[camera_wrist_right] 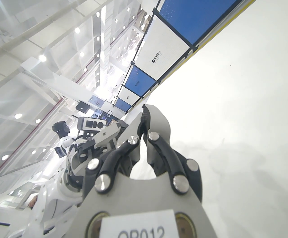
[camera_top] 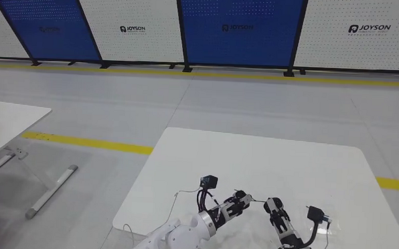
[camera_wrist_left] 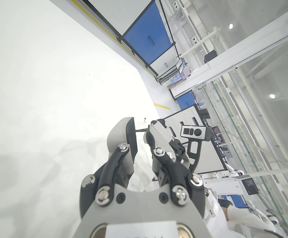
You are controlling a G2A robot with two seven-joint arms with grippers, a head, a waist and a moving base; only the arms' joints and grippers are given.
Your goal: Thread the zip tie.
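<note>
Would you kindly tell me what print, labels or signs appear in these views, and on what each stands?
White partition panels: a brand logo with wordmark, not quoted here.
Blue partition panels: the same mark, fainter.
Right gripper, base sticker: large characters, cut by the picture's edge.
Left gripper, base tag: print cut off, unreadable.
</note>
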